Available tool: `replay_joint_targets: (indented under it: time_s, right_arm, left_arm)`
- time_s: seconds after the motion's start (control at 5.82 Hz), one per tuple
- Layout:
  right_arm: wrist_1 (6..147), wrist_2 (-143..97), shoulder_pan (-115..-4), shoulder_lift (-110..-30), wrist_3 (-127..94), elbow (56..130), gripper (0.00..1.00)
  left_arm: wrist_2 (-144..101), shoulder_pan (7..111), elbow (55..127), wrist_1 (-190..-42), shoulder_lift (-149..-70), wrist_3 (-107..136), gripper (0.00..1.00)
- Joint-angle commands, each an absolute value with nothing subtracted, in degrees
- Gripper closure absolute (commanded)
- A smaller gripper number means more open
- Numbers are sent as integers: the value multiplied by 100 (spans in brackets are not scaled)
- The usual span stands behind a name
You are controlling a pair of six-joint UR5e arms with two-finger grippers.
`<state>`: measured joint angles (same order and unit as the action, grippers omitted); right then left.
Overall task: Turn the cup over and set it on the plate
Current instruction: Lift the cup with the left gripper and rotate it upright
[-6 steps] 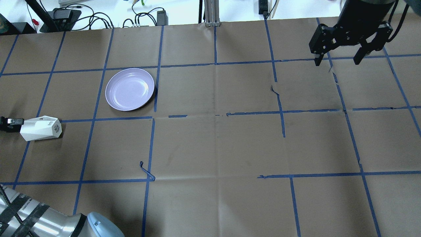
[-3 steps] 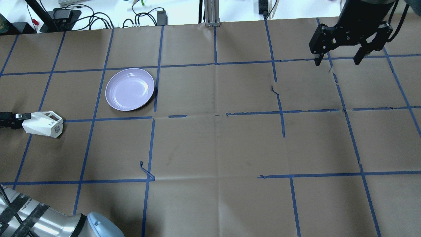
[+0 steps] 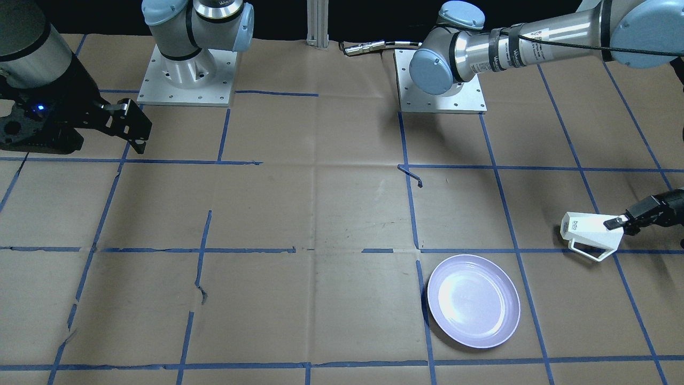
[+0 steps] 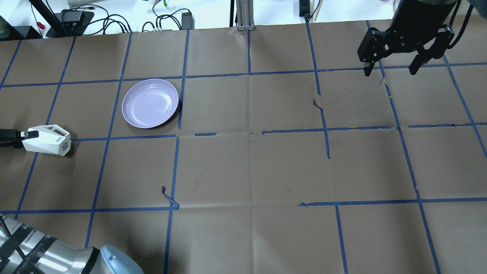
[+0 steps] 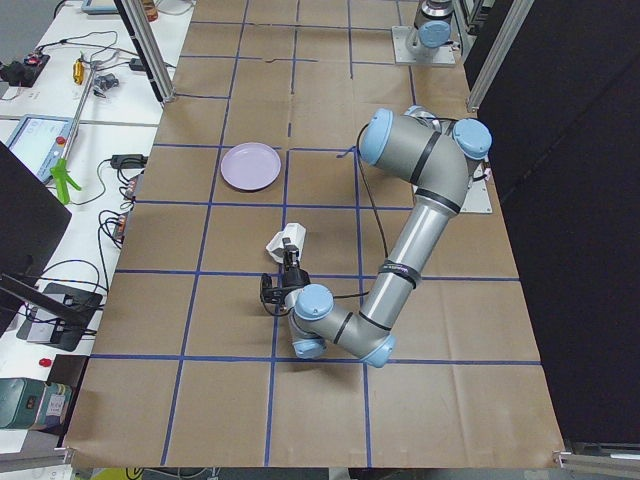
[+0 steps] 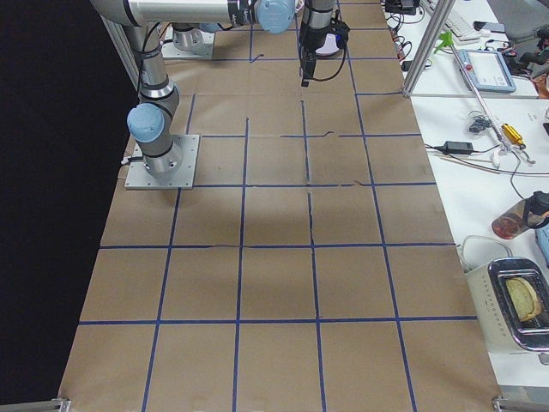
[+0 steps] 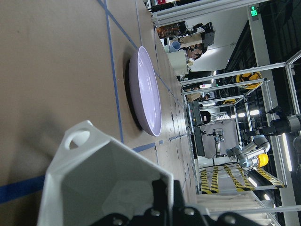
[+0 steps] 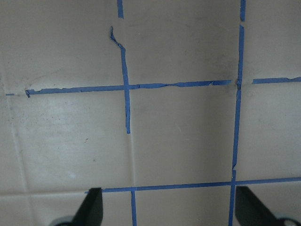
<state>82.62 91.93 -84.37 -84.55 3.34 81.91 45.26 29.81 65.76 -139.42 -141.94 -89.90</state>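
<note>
The white faceted cup point(image 4: 46, 139) lies on its side at the table's left edge, base toward the middle and handle toward the far side. My left gripper point(image 4: 27, 134) is shut on its rim, one finger inside the mouth. The cup also shows in the front view point(image 3: 588, 232), with the left gripper point(image 3: 615, 221) at its rim, and in the left wrist view point(image 7: 103, 188). I cannot tell whether it touches the table. The lavender plate point(image 4: 150, 103) lies empty, beyond and to the right of the cup point(image 3: 473, 301) point(image 7: 146, 92). My right gripper point(image 4: 390, 70) hangs open and empty at the far right.
Brown paper with a blue tape grid point(image 4: 249, 133) covers the table. A loose curl of tape point(image 4: 169, 198) sticks up near the front left. Cables and power bricks point(image 4: 114, 21) lie beyond the far edge. The left arm's elbow point(image 4: 57, 257) is at the near left corner.
The left gripper has rolled the cup about its long axis, bringing the handle up and to the far side, and shifted it slightly away and left. The right arm has not moved.
</note>
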Motion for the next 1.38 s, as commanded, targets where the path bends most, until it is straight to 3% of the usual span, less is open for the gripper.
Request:
replay_joint_targets:
  time_s: [0.0,0.52,0.86,1.2]
  right_arm:
    - [8262,9193,-8438,-8455,334,8191,0]
    - [8262,9193,-8438,-8455,334,8191,0]
    - [8262,9193,-8438,-8455,334,8191,0]
    - [8262,9193,-8438,-8455,334,8191,0]
  left_arm:
    - [4150,2962,6548,-14474,-13340,-8224,100]
    - [4174,3058,6565,-14336,-11843,-6551,100]
    - [4854,3984,6732,-12562,-10868,-4418,100]
    - [6469,5791,7134,-10067,-10312,-1578,100]
